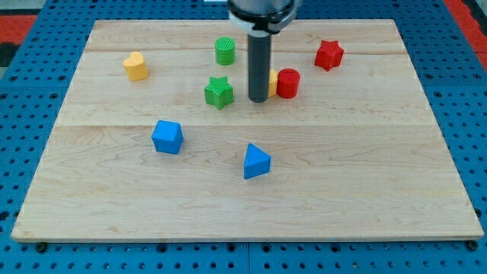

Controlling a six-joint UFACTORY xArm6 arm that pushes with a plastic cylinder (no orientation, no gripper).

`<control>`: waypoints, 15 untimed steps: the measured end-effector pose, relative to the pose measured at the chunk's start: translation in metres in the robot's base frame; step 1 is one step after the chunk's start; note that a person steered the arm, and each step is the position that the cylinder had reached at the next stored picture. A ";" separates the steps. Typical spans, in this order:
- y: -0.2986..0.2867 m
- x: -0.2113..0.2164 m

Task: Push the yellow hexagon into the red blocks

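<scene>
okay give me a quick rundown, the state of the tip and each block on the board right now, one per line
My tip: down on the board, just left of the yellow hexagon.
Yellow hexagon: mostly hidden behind the rod, against the red cylinder.
Red cylinder: upright.
Red star: apart, upper right.
Green star: left of tip.
Green cylinder: upright.
Yellow heart: far left.
Blue cube: alone.
Blue triangle: alone.

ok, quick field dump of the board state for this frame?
tip: just left of the yellow hexagon, between it and the green star
yellow hexagon: mostly hidden behind the rod, against the red cylinder
red cylinder: right of the hexagon
red star: top right, apart
green star: left of the tip
others: green cylinder, yellow heart, blue cube, blue wedge
</scene>
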State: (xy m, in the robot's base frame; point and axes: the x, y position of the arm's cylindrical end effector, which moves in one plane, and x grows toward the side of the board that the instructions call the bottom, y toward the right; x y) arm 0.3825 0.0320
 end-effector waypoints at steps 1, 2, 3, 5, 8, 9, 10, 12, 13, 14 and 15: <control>0.044 -0.003; 0.084 -0.005; 0.092 -0.024; 0.011 0.026; 0.045 -0.053; 0.027 -0.015; 0.018 -0.011; -0.005 -0.053; 0.014 -0.070; 0.015 -0.078; 0.055 -0.078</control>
State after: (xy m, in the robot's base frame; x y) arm 0.3044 0.0872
